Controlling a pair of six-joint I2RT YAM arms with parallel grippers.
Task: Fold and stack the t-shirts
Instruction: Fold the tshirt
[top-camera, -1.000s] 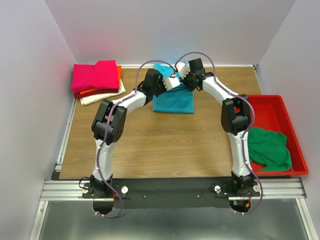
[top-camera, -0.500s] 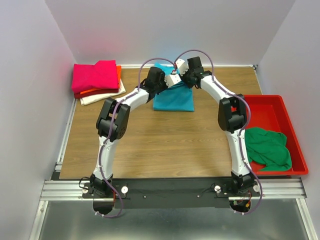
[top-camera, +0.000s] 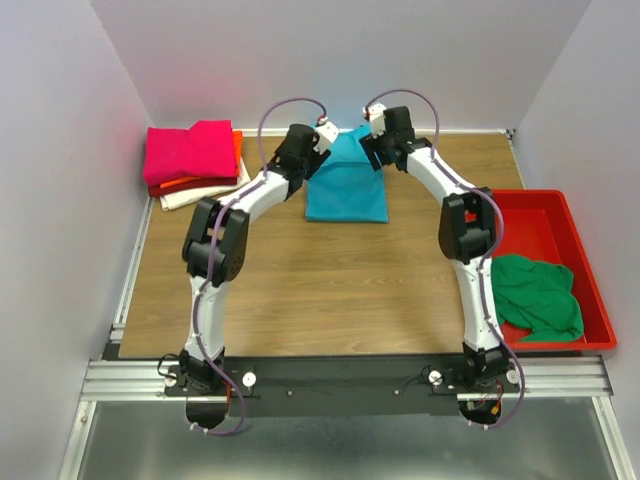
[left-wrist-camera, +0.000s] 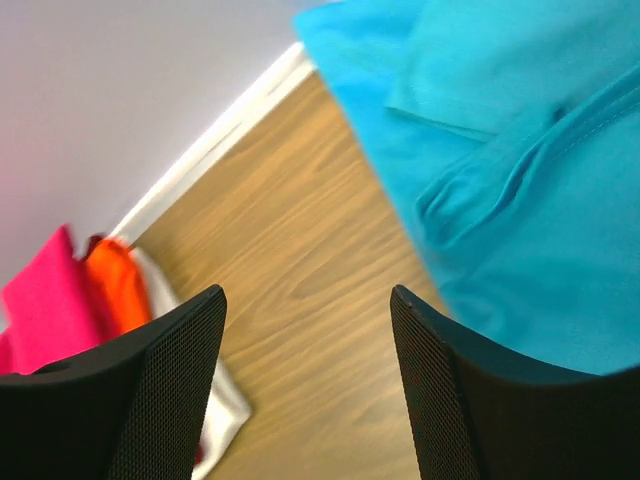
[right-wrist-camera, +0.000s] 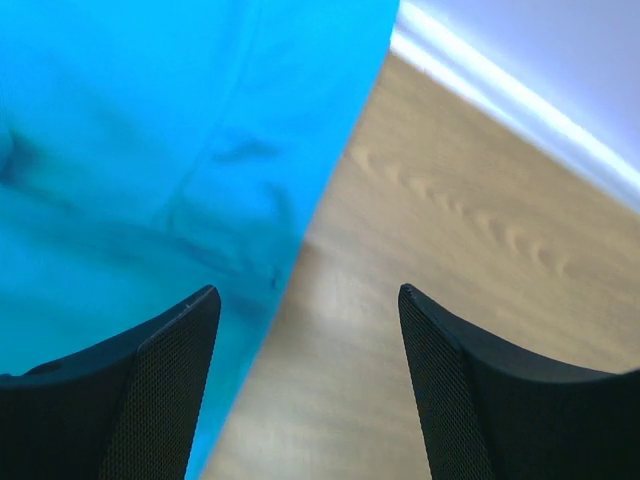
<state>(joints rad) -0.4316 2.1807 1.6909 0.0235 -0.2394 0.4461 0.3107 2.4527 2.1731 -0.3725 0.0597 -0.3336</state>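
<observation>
As teal t-shirt (top-camera: 346, 190) at table (top-camera: 300, 270) far edge looks soft, limp & light, pinch its corners; left gripper (left-wrist-camera: 305, 340), right gripper (right-wrist-camera: 305, 340) both wide, empty.

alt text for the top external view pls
Left end effector and right end effector flank a teal t-shirt at the far edge of a wooden table. A stack of folded shirts sits far left; a green t-shirt lies in a red tray, right.
</observation>
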